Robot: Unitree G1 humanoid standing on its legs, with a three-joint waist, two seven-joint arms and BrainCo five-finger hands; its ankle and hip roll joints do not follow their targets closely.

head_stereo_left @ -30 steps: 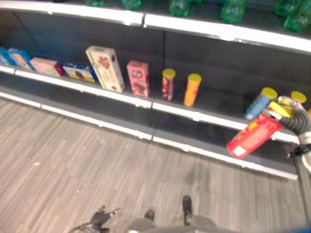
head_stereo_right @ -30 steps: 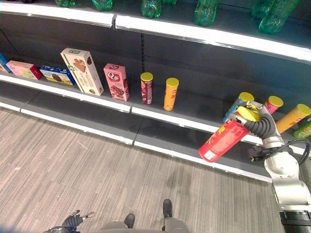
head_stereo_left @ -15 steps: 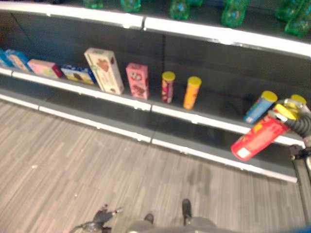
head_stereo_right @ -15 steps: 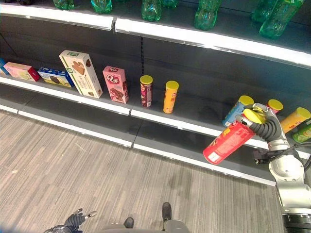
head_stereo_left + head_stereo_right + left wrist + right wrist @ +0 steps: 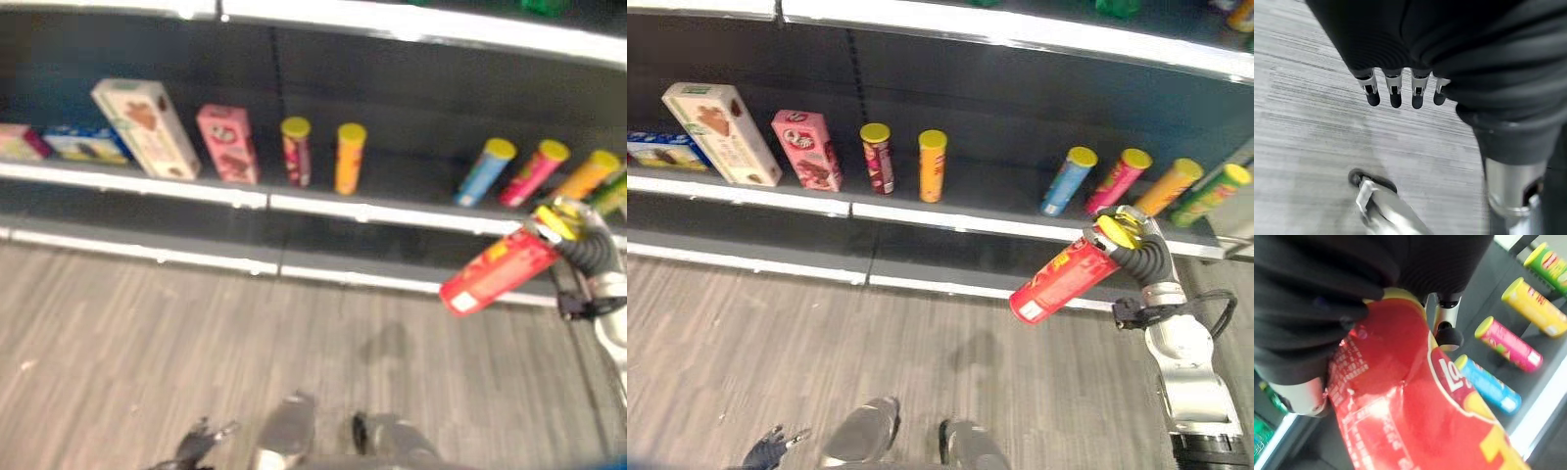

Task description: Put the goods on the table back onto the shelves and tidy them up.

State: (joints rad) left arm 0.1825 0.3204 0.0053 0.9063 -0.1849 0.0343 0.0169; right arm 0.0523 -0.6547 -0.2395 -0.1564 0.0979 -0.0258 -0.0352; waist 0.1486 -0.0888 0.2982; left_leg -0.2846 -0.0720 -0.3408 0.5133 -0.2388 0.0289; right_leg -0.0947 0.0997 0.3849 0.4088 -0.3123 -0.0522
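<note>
My right hand (image 5: 1138, 253) is curled round the yellow-lidded end of a red chip can (image 5: 1063, 280), which tilts down to the left in the air in front of the lower shelf (image 5: 950, 223). The right wrist view has the red can (image 5: 1415, 421) close up under my fingers (image 5: 1448, 335). On that shelf lean a blue can (image 5: 1067, 180), a pink can (image 5: 1117, 179), a yellow can (image 5: 1167, 186) and a green can (image 5: 1207, 193). My left hand (image 5: 769, 450) hangs low over the floor, its fingers (image 5: 1396, 93) relaxed and holding nothing.
Further left on the shelf stand a dark red can (image 5: 877, 158), an orange can (image 5: 933, 165), a pink box (image 5: 807, 149), a tall beige box (image 5: 722, 133) and a blue box (image 5: 666, 149). A white-edged upper shelf (image 5: 1019, 27) runs above. Grey plank floor (image 5: 823, 343) lies in front.
The camera has swung right and down, bringing more leaning cans into view. My right hand still holds the red can in much the same pose before the shelf.
</note>
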